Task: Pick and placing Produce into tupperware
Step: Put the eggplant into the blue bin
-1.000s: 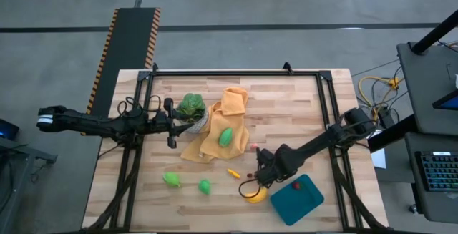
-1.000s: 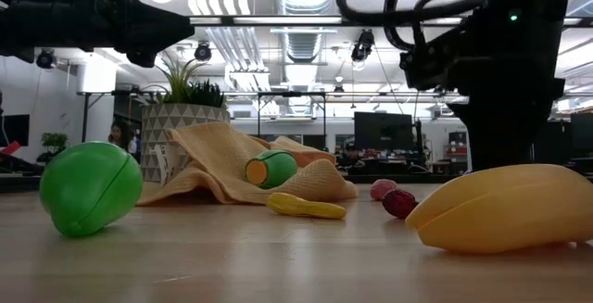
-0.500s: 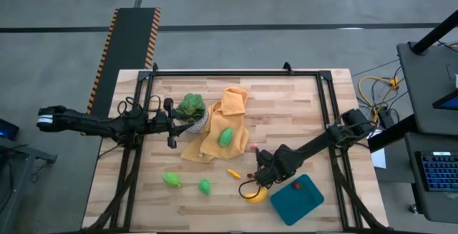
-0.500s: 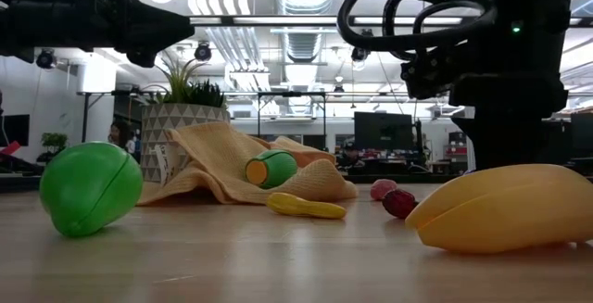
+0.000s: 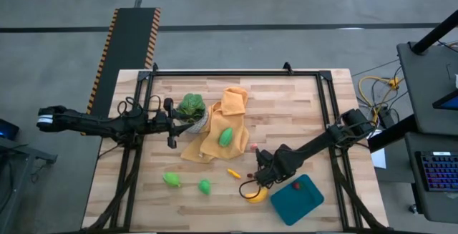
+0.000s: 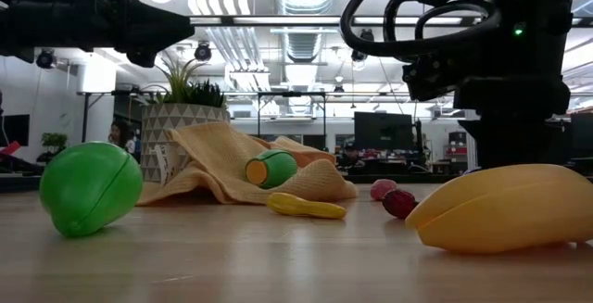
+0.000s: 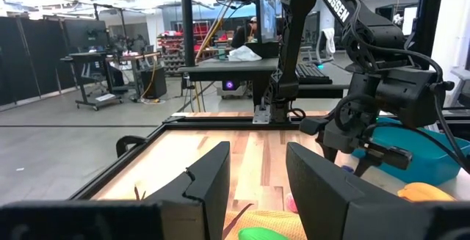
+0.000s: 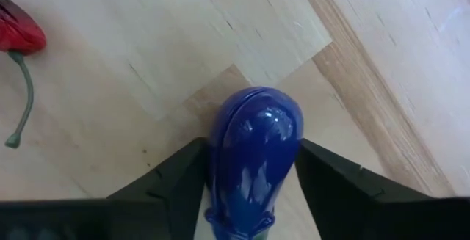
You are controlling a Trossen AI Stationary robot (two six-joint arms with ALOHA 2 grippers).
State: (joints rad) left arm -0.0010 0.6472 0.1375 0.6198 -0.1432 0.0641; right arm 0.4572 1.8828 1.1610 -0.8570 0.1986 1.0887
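My right gripper (image 5: pixel 260 171) points down near the table's near right side, beside the yellow banana (image 5: pixel 255 194), and is shut on the purple-blue eggplant (image 8: pixel 253 159). The teal tupperware (image 5: pixel 306 204) lies right of the banana with a red piece (image 5: pixel 295 186) in it. One green piece (image 5: pixel 225 136) rests on the orange cloth; two more (image 5: pixel 172 179) (image 5: pixel 205 187) lie on the wood. A small orange-yellow piece (image 5: pixel 234 172) and a red chili (image 8: pixel 18 34) lie near the gripper. My left gripper (image 7: pixel 257 188) waits open by the potted plant. My right gripper pinches the eggplant's body (image 8: pixel 250 188) between its two fingers (image 8: pixel 180 185), coming from above and pointing down. The rounded end (image 8: pixel 258 119) sticks out past the fingertips toward the wood. Whether it is clear of the table, I cannot tell.
A leafy plant in a white pot (image 5: pixel 192 109) and the orange cloth (image 5: pixel 223 123) sit left of centre. A black frame (image 5: pixel 236 74) runs round the table. Two small red pieces (image 6: pixel 383 189) (image 6: pixel 399 203) lie beyond the banana (image 6: pixel 505 208). Bare wood lies along the far right.
My right gripper has sunk a little beside the banana, as the low view shows. The other things have stayed where they were.
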